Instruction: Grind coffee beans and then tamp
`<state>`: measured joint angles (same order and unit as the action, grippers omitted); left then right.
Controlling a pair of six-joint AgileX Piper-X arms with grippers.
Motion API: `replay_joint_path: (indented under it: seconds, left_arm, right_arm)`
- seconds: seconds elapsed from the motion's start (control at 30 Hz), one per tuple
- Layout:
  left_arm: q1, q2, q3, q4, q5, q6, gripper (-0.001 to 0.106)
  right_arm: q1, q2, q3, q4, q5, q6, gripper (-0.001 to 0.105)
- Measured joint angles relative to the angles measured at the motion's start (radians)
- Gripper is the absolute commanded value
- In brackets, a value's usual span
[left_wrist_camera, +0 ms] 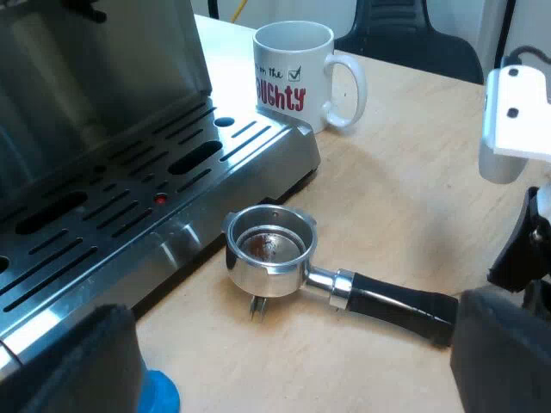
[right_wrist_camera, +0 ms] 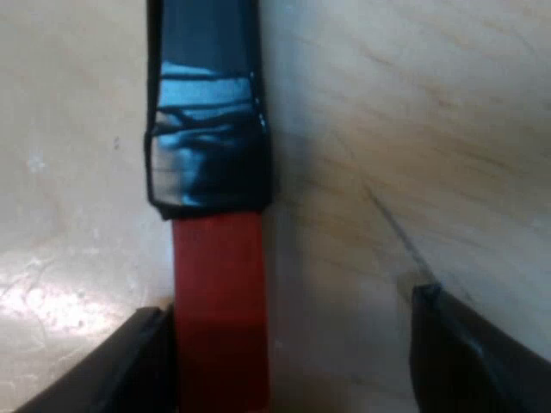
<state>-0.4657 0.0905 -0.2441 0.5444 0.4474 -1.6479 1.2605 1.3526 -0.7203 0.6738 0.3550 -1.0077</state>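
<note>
The pale wooden worktop (left_wrist_camera: 405,172) carries everything. On it sits the brushed stainless-steel espresso machine (left_wrist_camera: 103,172), showing its slotted drip tray. A white ceramic mug with red lettering (left_wrist_camera: 293,73) stands just beside the tray's far corner.

The round metal holder with a dark handle (left_wrist_camera: 267,254) lies loose on the worktop close to the tray's front edge, apart from it and not locked in. Its basket faces up and looks almost empty apart from a brownish stain, so I judge that grinding is not yet done. Its long axis runs from the basket, which is near the machine, out along the handle. The handle points away from the machine, and its red end (right_wrist_camera: 219,301) is farthest out.

The holder should be stiff and fairly heavy at the basket end, and its polished metal is likely slippery. The taped black grip or the red end looks like the best place to take hold, gripped firmly so the head does not droop.

The right end effector (right_wrist_camera: 288,335) is open and straddles the red end. One of its fingers (right_wrist_camera: 129,366) is right against the red end, the other is well clear, and nothing is clamped. The left end effector (left_wrist_camera: 297,344) hangs spread wide and empty, facing the machine's front.

A blue rounded piece (left_wrist_camera: 159,394), probably the tamper, sits at the tray's near edge
</note>
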Motion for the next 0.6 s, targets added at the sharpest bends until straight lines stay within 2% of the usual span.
replay_joint_path:
  seconds: [0.3, 0.6]
  left_arm:
    - [0.000, 0.000, 0.000, 0.000, 0.000, 0.000, 0.078]
    - [0.000, 0.000, 0.000, 0.000, 0.000, 0.000, 0.078]
  right_arm:
    - [0.000, -0.010, -0.140, 0.149, -0.007, -0.006, 0.059]
    - [0.007, -0.169, -0.154, 0.161, 0.023, -0.005, 0.059]
